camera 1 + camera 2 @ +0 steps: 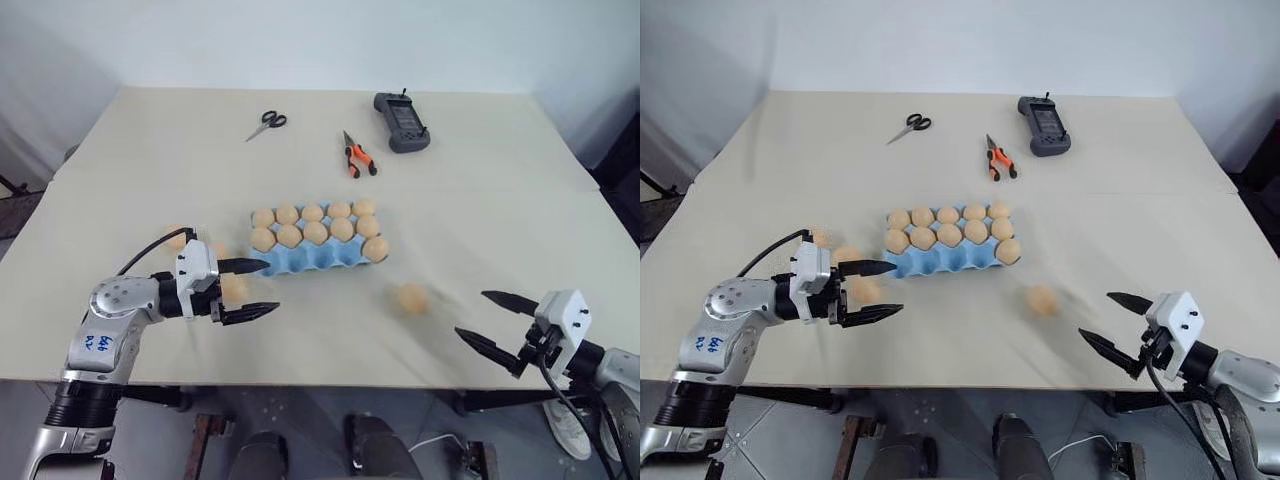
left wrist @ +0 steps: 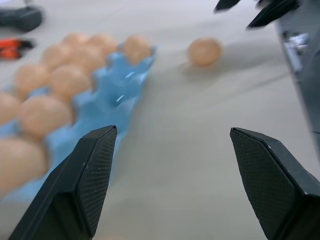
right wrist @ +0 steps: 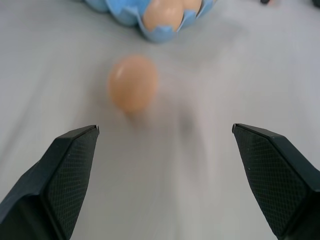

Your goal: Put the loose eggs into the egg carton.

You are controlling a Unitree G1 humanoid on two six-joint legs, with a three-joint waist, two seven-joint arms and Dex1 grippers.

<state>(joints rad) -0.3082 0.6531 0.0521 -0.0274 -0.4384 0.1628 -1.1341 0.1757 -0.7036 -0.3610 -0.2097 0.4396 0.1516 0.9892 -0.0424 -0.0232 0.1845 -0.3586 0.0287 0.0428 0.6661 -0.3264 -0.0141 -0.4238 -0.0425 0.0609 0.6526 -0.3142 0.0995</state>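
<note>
The light blue egg carton [image 1: 310, 259] lies mid-table with several eggs in its cups. One loose egg [image 1: 412, 297] rests on the table to the right of the carton's front corner, also seen as the egg [image 3: 133, 82] ahead of my right gripper [image 1: 471, 312]. That gripper is open and hovers near the table's front edge. Three more loose eggs lie left of the carton: two [image 1: 177, 237] [image 1: 215, 250] behind my left arm and one [image 1: 234, 288] under my left gripper [image 1: 258, 288]. The left gripper is open, pointing right along the carton's front, with nothing in its jaws.
Scissors [image 1: 266, 123], orange-handled pliers [image 1: 358, 157] and a black handheld controller [image 1: 402, 122] lie at the far side of the table. The table's front edge runs just below both grippers.
</note>
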